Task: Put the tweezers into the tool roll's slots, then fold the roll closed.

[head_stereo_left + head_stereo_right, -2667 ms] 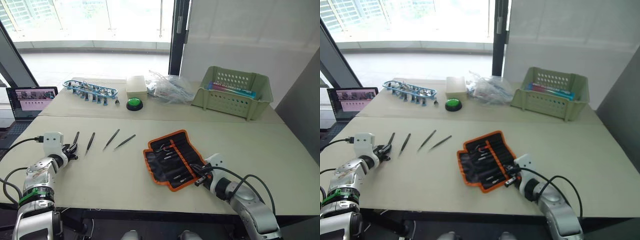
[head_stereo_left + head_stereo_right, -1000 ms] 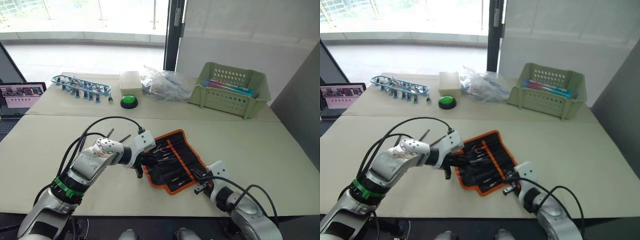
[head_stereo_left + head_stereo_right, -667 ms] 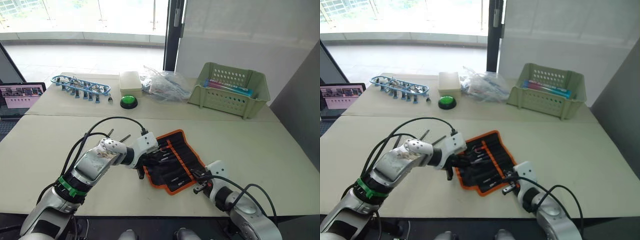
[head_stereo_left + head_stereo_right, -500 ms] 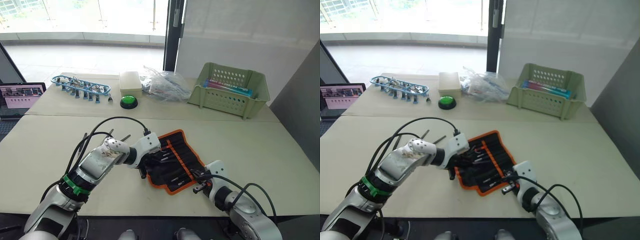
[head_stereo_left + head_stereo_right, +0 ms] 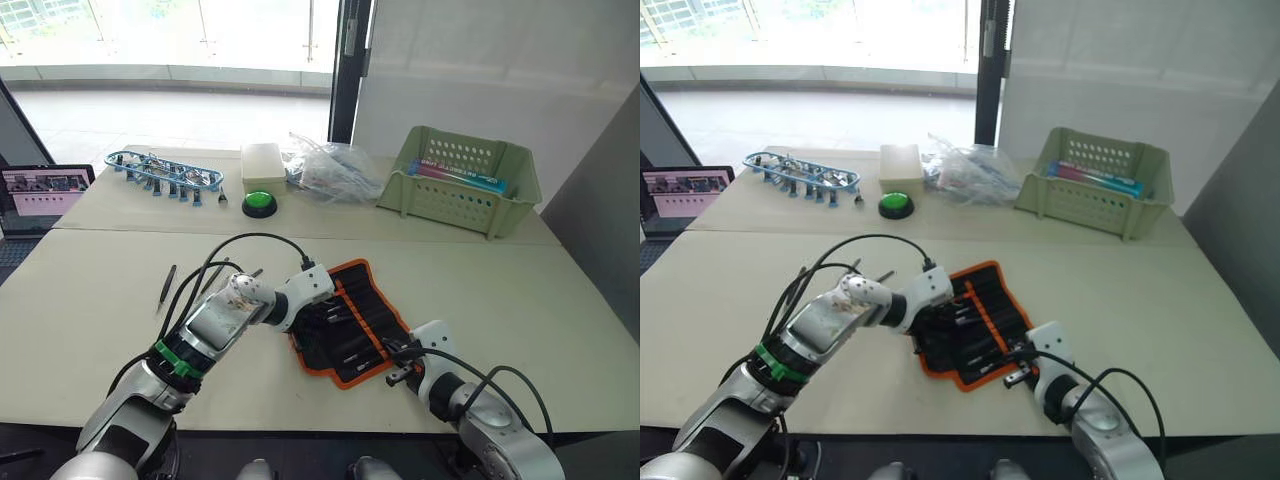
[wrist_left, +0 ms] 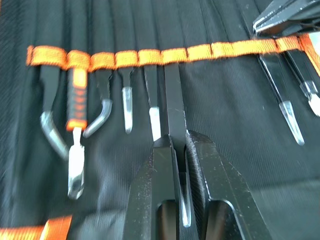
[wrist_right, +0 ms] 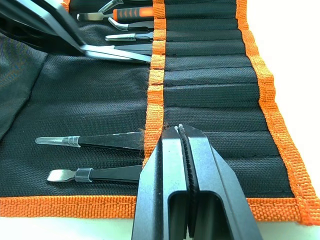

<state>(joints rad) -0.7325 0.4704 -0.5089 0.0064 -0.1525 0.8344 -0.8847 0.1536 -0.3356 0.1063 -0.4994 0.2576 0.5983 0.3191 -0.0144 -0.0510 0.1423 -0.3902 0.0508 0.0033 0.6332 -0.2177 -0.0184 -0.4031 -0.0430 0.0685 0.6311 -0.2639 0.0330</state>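
The tool roll (image 5: pixel 362 305) lies open on the table, black with orange edging and an orange slot strip (image 6: pixel 200 51). My left gripper (image 6: pixel 177 150) hangs over its left half, shut on a dark tweezer (image 6: pixel 173 100) whose front end lies under the strip. Beside it, several tools sit in slots, one with an orange handle (image 6: pixel 76 100). My right gripper (image 7: pixel 180 134) is shut, its tips resting on the orange strip near the roll's near right end (image 5: pixel 392 362). Two tweezers (image 7: pixel 90 141) sit in slots close to it. A loose tweezer (image 5: pixel 167 287) lies on the table to the left; two others peek from behind my left arm.
At the back stand a green basket (image 5: pixel 465 185), a crumpled plastic bag (image 5: pixel 335 172), a white box (image 5: pixel 263 162), a green button (image 5: pixel 260 203) and a blue rack of clips (image 5: pixel 165 170). A laptop (image 5: pixel 45 190) sits at the far left.
My left gripper has pushed further over the roll with the tweezer in it. The right gripper has stayed at the roll's near end.
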